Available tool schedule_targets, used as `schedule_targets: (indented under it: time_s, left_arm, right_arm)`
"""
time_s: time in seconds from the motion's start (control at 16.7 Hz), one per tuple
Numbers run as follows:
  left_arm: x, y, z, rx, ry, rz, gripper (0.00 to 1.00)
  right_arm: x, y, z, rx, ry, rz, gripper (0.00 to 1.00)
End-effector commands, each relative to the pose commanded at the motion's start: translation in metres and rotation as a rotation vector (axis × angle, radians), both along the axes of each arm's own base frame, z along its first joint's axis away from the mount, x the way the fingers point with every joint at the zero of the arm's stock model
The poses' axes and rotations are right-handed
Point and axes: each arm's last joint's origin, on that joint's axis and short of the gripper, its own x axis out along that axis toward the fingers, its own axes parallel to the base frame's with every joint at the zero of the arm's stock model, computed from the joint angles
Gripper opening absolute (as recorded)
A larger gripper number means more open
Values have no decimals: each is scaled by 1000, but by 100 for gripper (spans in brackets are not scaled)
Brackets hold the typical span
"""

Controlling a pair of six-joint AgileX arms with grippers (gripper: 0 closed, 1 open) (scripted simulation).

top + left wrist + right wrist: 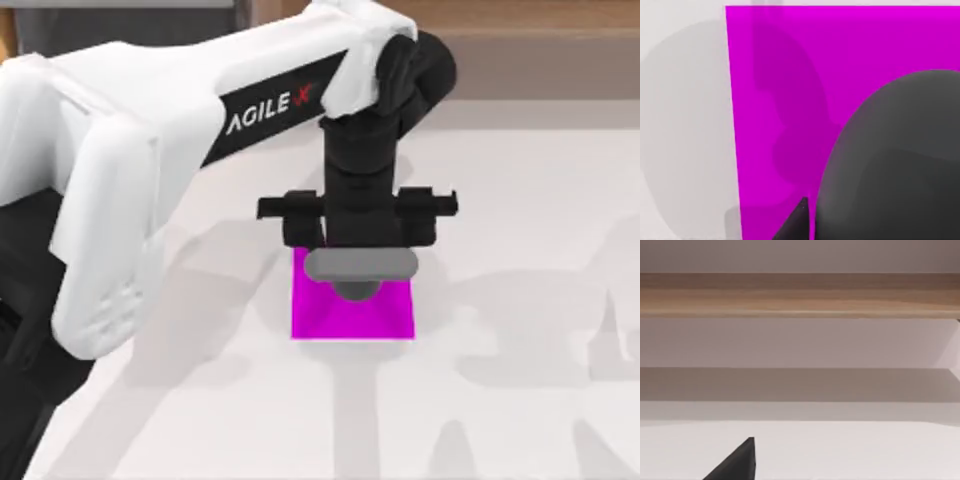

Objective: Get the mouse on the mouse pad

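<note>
Bright, even light across the pale worktop (pixel 520 200) in the top view, no glare anywhere; soft grey shadows of the arms spread wide and overlapping, suggesting light from above and more than one source; edges look a little soft all round; in the left wrist view a darker shadow patch lies on the mouse pad (pixel 790 75), and the mouse (pixel 895 165) is smoothly shaded, paler at its rim; right wrist view is evenly lit, one broad shadow band.
</note>
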Motion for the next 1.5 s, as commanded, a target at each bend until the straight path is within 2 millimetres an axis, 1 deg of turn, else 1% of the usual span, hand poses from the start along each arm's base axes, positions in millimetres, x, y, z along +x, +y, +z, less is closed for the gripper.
schedule_targets:
  time_s: [0.18, 0.36, 0.6, 1.38, 1.44, 1.5]
  left_arm:
    - [1, 1, -5, -10, -15, 6, 0]
    - [2, 2, -16, 3, -4, 15, 0]
    - [2, 2, -18, 5, -1, 15, 0]
    - [2, 2, -18, 5, -1, 15, 98]
    - [2, 2, -18, 5, -1, 15, 100]
    - [2, 2, -18, 5, -1, 15, 100]
  right_arm:
    - [0, 0, 0, 0, 0, 0, 100]
    - [0, 0, 0, 0, 0, 0, 100]
    - [0, 0, 0, 0, 0, 0, 100]
    - [0, 0, 0, 0, 0, 0, 100]
    - [0, 0, 0, 0, 0, 0, 100]
    - [0, 0, 0, 0, 0, 0, 100]
